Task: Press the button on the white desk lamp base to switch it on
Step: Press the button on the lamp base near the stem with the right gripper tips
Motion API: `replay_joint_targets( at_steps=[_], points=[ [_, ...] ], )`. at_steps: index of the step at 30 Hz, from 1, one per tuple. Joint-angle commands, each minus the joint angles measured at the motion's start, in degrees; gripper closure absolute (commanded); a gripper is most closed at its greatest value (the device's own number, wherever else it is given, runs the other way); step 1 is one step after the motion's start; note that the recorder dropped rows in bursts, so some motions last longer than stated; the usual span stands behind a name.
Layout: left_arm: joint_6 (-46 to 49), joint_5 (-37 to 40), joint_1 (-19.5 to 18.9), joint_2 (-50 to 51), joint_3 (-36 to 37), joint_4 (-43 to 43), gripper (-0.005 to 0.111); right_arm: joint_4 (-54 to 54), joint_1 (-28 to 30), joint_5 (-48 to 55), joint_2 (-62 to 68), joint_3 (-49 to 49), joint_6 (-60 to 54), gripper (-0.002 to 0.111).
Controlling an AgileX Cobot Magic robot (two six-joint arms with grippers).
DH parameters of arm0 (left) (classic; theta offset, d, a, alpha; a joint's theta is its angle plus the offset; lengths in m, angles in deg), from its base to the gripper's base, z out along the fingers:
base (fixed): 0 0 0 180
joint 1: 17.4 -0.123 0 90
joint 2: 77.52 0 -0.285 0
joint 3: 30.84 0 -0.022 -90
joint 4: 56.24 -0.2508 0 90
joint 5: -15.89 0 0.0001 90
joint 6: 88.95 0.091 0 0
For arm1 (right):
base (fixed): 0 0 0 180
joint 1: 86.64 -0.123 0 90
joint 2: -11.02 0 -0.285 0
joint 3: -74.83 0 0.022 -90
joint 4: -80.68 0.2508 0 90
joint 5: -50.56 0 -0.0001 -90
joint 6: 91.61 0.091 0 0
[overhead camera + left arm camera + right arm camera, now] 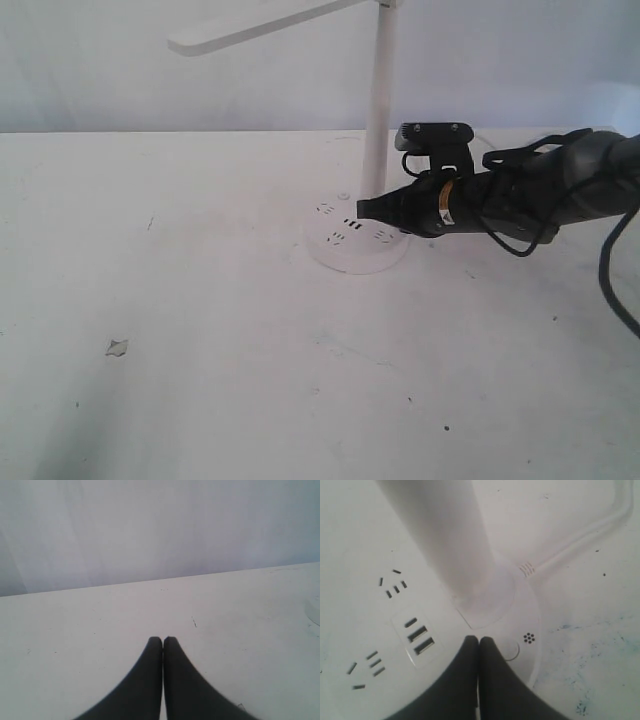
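The white desk lamp base [345, 245] is a round puck with socket holes and three dark USB slots [418, 635], and a thin upright stem [377, 110] rises from it. My right gripper [364, 207] reaches in from the right, shut with nothing held, its tips low over the puck beside the stem. In the right wrist view the right gripper [479, 640] has its tips at the edge of a round button [511, 650], partly covering it; contact cannot be judged. The left gripper [162, 640] is shut over bare table, out of the exterior view.
The lamp's long white head [255, 25] overhangs the table at upper left. A white power cord [580, 540] leaves the base behind the stem. A small scrap [117, 347] lies at the front left. Blue marks stain the table [590, 680] near the base.
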Motion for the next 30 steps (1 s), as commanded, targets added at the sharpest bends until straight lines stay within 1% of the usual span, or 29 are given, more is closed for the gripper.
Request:
replay_joint_targets(
  at_steps=[1,5,21,30],
  points=[
    [-0.1,0.0,-0.1,-0.2,0.2,0.2,0.107,0.4,0.0,1.9,-0.2,-0.8,0.3,0.108],
    [-0.1,0.0,-0.1,-0.2,0.2,0.2,0.107,0.4,0.0,4.7,-0.1,-1.5,0.3,0.108],
    [-0.1,0.0,-0.1,-0.2,0.2,0.2,0.107,0.4,0.0,4.0,-0.1,-2.5,0.3,0.108],
    [-0.1,0.0,-0.1,-0.2,0.2,0.2,0.107,0.4,0.0,5.2,-0.1,-2.5,0.3,0.108]
  ],
)
